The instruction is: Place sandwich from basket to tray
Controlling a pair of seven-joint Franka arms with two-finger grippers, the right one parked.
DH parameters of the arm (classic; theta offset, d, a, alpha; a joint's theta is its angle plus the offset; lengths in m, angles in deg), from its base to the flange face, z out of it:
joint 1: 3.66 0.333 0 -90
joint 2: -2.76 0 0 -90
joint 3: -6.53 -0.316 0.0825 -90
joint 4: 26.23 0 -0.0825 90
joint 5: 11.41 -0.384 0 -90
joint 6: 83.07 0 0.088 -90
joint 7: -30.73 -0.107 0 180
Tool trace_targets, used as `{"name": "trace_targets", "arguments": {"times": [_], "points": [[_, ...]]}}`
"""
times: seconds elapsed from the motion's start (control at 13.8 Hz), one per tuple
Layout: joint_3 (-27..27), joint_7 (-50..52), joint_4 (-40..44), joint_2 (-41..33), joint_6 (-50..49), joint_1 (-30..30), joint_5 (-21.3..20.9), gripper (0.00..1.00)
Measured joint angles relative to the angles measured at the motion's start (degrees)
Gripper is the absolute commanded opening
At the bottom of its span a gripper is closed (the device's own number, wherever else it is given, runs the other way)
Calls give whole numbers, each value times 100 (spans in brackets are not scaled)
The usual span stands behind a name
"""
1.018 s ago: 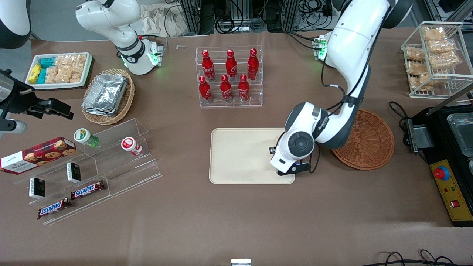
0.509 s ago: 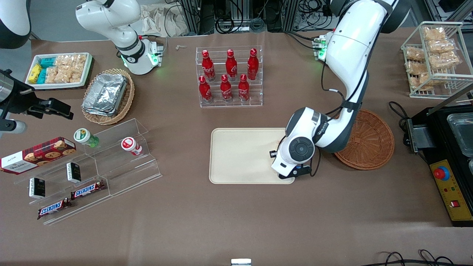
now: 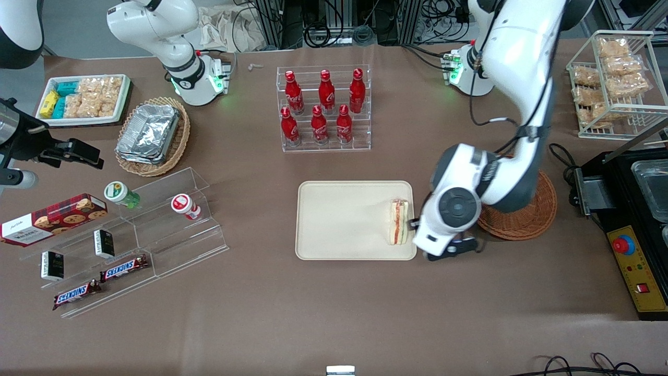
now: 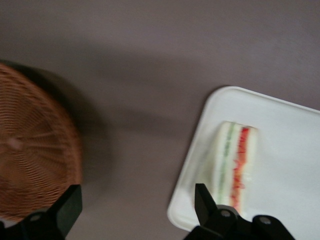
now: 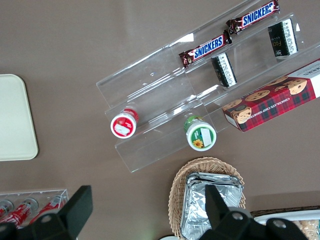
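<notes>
The sandwich [image 3: 398, 222] is found lying on the tray [image 3: 339, 219], close to the tray's edge toward the working arm's end of the table, with its red and green filling layers turned upward. It is judged to be light, soft and easily crushed; the bread would dent under firm pressure and the layers could slide apart if it were squeezed across the filling. Should a new hold be required, it is best taken across the two flat bread faces, at mid-length, with light force only.

The basket [image 3: 527, 214] is seen beside the tray, partly covered by the arm, and no food is visible in the part of it that shows.

The gripper [image 4: 135, 212] is positioned above the bare table, between tray and basket. Its fingers [image 4: 206, 204] are spread wide apart, and nothing is held between them. In the wrist view one finger appears just beside the sandwich's end; whether contact exists cannot be determined. The other finger [image 4: 67, 207] appears over the basket's rim.

The placement is judged complete, with the sandwich released and resting wholly within the tray's rim.
</notes>
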Motion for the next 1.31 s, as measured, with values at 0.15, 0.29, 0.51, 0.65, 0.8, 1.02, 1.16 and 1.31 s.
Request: {"name": "trace_targets", "arguments": {"times": [0.15,0.29,0.51,0.65,0.8,1.02,1.16,1.31], "points": [[-95,-565,6,-285,-271,353,-60,100],[-124,-1307,15,-567,-428,870,-104,100],[-140,-2463,17,-964,-479,1697,-107,100],[-139,-2967,16,-1148,-537,1989,-107,100],[-134,-3171,19,-1313,-695,2052,-107,100],[-96,-3212,34,-1610,-783,2048,-107,100],[-59,-3257,149,-1769,-804,2045,-107,100],[-45,-3285,495,-1834,-1145,2045,-106,100]]}}
